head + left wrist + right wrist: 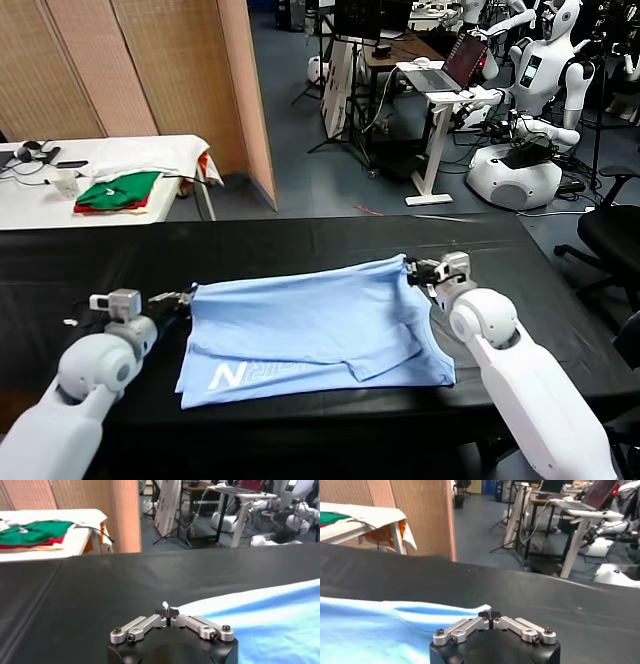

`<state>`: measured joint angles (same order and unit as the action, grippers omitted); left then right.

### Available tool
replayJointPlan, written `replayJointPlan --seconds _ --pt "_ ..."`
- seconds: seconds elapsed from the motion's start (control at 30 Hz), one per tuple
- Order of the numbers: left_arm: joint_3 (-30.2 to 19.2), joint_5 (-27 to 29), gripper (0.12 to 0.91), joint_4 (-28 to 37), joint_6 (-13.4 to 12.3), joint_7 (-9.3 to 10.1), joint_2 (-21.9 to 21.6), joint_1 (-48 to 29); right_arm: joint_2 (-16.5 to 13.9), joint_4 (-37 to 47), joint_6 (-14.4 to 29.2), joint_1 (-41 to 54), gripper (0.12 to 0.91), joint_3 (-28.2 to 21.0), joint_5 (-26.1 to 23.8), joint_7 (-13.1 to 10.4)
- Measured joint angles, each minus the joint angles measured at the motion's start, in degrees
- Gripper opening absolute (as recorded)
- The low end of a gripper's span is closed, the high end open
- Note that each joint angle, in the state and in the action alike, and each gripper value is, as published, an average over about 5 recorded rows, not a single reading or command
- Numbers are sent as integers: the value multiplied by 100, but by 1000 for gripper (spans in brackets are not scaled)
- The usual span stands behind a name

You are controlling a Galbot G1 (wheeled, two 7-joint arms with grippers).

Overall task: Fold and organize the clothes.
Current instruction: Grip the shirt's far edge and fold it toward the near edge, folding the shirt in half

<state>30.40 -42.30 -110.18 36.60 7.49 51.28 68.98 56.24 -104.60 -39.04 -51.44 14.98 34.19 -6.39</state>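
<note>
Across the middle of the black table lies the T-shirt, pale blue, partly folded, long axis running left to right, white "N" print near the near-left corner. Pinned at both far corners: left gripper at the far-left corner, right gripper at the far-right corner, each touching the cloth edge. Seen from the wrists, both sets of jaws drawn together; a sliver of white fabric pokes up at the left tip, a blue edge meets the right tip, so probably clamped on the far hem at each end. Neither arm nearer than the other; shirt spread between them and toward the robot, so any coming fold likely means drawing that far edge near, both arms together, across the long axis. Judged roughly midway: a flap already doubled over on the near-right, several layers showing, outline not yet a tidy rectangle. Risk of uneven pull skewing the hem.

Surface dark, matte, flat, with bare table beyond the far hem. Farther left, a white side table bearing folded green and red garments. Behind, wooden partitions, a desk with a laptop, other white robots on a blue-grey floor.
</note>
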Motion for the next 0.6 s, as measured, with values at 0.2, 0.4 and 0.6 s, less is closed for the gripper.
replayJointPlan --seconds 0.2,0.4,0.6 --pt "218 184 148 -504 64 -2 47 575 -287 -755 -276 -681 141 268 1 -110" --pt "449 478 148 -988 64 -70 152 1209 -466 -1248 -316 -1347 141 451 -64 -120" --pt "536 986 148 -1132 24 -183 308 1681 -458 -1484 -316 -1843 141 454 -252 -114"
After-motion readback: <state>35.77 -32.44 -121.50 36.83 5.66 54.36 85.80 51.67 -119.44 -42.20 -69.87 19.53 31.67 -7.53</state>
